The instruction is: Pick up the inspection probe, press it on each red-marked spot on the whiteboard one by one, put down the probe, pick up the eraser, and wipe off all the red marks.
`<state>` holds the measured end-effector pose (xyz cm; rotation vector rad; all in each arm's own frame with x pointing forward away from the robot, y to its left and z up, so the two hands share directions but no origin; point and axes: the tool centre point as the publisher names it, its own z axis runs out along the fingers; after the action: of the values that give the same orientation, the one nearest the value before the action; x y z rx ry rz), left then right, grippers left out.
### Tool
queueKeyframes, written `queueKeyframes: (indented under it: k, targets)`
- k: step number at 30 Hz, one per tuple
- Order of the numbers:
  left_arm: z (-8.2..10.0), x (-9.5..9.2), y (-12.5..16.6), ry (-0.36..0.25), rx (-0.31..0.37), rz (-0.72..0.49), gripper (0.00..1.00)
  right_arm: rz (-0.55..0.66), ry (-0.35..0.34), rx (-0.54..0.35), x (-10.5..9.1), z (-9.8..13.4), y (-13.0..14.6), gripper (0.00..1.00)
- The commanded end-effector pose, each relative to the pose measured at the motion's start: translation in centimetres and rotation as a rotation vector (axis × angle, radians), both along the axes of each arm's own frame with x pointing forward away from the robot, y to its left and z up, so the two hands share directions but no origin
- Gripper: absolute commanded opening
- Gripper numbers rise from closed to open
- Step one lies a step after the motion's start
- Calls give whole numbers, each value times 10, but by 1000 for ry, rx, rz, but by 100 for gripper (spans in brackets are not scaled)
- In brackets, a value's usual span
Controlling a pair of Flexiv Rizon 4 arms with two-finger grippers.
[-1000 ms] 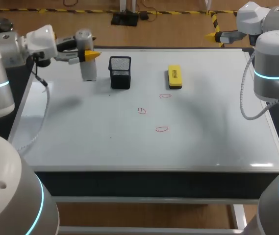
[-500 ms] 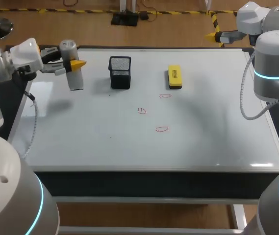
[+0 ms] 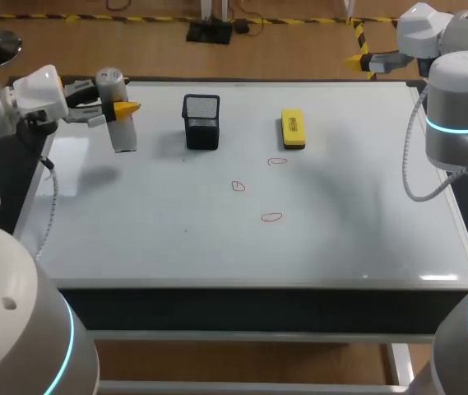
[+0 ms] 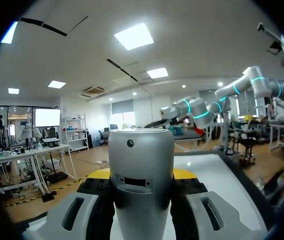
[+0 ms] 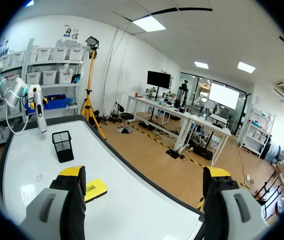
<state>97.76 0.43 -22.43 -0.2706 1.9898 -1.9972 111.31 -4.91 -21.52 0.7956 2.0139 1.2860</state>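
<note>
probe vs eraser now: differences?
The probe is a grey cylinder; the eraser a flat yellow block. The probe is gripped in the left hand over the far left corner of the board; the eraser lies flat on the board, right of the holder. Neither is on the red marks.

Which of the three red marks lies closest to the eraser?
The far mark, right beside the eraser; the left mark and the near mark lie farther from it.

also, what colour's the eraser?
The eraser is yellow with a dark patch on top; clearest in the head view.
</note>
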Motion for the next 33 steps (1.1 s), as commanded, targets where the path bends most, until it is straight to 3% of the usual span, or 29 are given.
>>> queueKeyframes:
  k: [1,3,8,14,17,23,25,29,31,32,33]
  targets:
    - [-1,0,0,-4,-4,-1,0,52,3,-42,4,-1,3,100]
    - [-1,0,0,-4,-4,-1,0,230,-7,-134,12,2,18,100]
    - [-1,0,0,-4,-4,-1,0,554,3,-256,23,5,53,100]
    - [-1,0,0,-4,-4,-1,0,938,38,-476,19,-6,93,100]
    - [-1,0,0,-4,-4,-1,0,1062,68,-661,16,-16,104,100]
    - [-1,0,0,-4,-4,-1,0,1247,72,-865,14,-27,125,100]
    - [-1,0,0,-4,-4,-1,0,1365,77,-996,7,-37,132,100]
    - [-1,0,0,-4,-4,-1,0,1466,27,-1211,-1,-55,141,100]
    - [-1,0,0,-4,-4,-1,0,1481,100,-1160,-5,-58,143,100]
    - [-1,0,0,-4,-4,-1,0,1469,124,-1105,-8,-57,145,100]
    - [-1,0,0,-4,-4,-1,0,1469,124,-1105,-8,-57,145,100]
